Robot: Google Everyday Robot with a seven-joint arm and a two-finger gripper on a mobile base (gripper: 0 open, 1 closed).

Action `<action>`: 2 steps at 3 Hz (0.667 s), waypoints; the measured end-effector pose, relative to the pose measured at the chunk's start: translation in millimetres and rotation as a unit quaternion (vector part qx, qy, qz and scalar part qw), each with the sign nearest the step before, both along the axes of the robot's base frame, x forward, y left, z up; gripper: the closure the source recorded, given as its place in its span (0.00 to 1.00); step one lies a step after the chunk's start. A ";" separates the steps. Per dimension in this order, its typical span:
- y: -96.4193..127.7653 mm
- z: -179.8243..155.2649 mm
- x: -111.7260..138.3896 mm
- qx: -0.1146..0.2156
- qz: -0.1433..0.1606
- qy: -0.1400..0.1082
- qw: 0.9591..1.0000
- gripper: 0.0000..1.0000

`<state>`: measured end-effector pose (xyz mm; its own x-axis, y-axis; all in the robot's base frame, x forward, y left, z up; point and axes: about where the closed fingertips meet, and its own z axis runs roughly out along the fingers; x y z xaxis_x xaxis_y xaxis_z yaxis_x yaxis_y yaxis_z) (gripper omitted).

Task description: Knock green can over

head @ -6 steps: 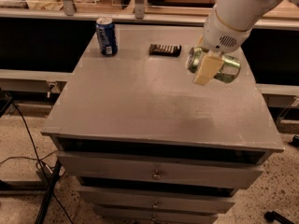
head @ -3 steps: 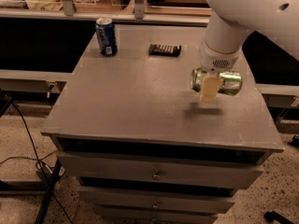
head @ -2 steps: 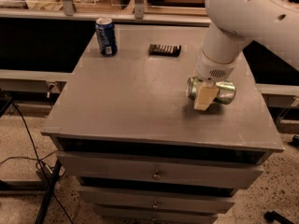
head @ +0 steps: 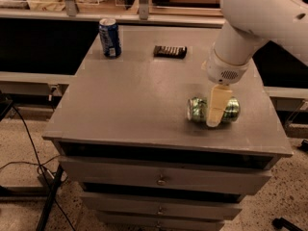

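Observation:
The green can (head: 197, 110) lies on its side on the grey cabinet top (head: 130, 100), at the right front part, its silver end facing left. My gripper (head: 216, 111) reaches down from the white arm (head: 250, 23) and straddles the can's middle. One pale finger (head: 215, 106) crosses the front of the can down to the cabinet top; the other finger is hidden behind the can. The gripper is open around the can.
A blue can (head: 110, 37) stands upright at the back left of the top. A small dark flat object (head: 170, 51) lies at the back middle. Drawers (head: 161, 179) sit below the front edge. Cables (head: 29, 162) run on the floor at the left.
The gripper has come down and slightly forward with the green can held sideways; the can, earlier above the surface, now rests on the cabinet top. The blue can has not moved.

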<state>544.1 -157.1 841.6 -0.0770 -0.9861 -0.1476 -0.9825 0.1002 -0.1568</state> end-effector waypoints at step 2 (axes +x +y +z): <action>-10.8 12.0 -0.3 0.033 -0.003 -0.011 0.999 0.00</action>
